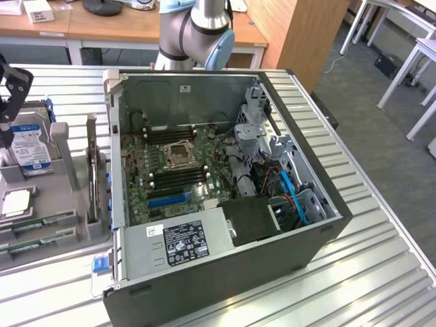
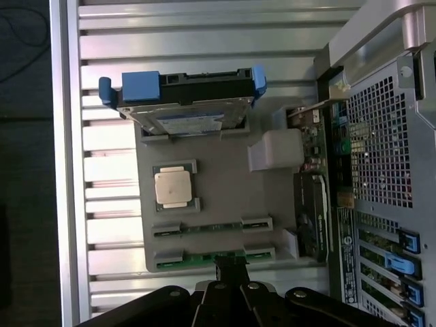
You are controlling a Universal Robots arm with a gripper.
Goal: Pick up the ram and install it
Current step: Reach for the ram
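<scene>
my jaws were pressed together and pinched nothing. in the exterior view my gripper (image 1: 7,133) hung at that view's left edge, well above the grey tray (image 1: 65,204) beside the open computer case (image 1: 225,272). in the wrist view my gripper (image 2: 230,264) showed as a dark closed tip, lined up over the tray's (image 2: 225,184) outer edge.

the ram (image 2: 194,257) lay flat in the outermost slot of the tray, a thin green stick, and my closed tip crossed in front of its middle in the wrist view. whether i was touching it could not be told from there; the exterior view put me clear above it. in that view the ram (image 1: 34,244) sat in the tray's near row, and a second stick (image 1: 41,223) lay just beside it in the next slot. the second stick (image 2: 211,225) also showed in the wrist view, parallel to the first.

further along the tray sat the square cpu (image 2: 172,186), and past it the hard drive (image 2: 184,102) with its blue-white label, propped at a tilt. both showed in the exterior view too, the cpu (image 1: 15,202) and the hard drive (image 1: 30,146).

the case lay on its side on the slatted metal table (image 1: 381,272) with its panel off, the motherboard (image 1: 157,177) facing up.
</scene>
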